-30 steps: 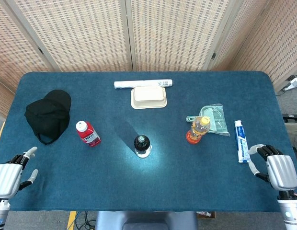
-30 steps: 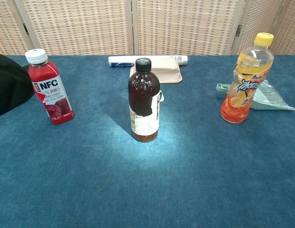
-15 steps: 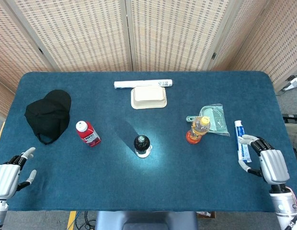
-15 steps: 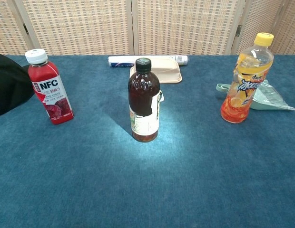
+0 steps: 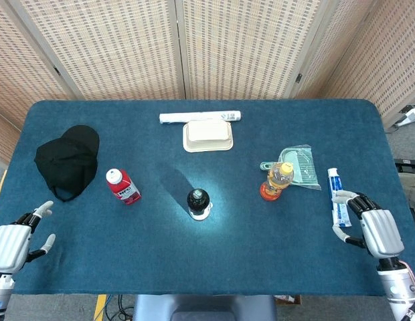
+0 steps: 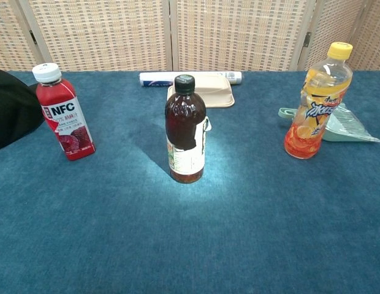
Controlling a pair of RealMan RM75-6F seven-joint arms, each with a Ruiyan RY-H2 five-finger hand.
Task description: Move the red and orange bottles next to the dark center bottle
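Orange plastic juice bottle (image 5: 279, 180) untouched, well apart from dark glass bottle (image 5: 198, 202)
Right hand (image 5: 372, 229), fingers apart and empty, should grasp its waist upright; left hand (image 5: 13, 245) likewise empty.

Bare cloth (image 5: 160, 200) flanks dark bottle (image 5: 199, 200); toothpaste (image 5: 337, 194) beside right hand (image 5: 375, 231).

Three bottles stood there: one red bottle (image 5: 123, 186), one dark bottle (image 5: 199, 203) and one orange bottle (image 5: 277, 181). There was also one black cap (image 5: 67, 161), one lidded tray (image 5: 207, 136), one toothpaste tube (image 5: 337, 195) and two hands.
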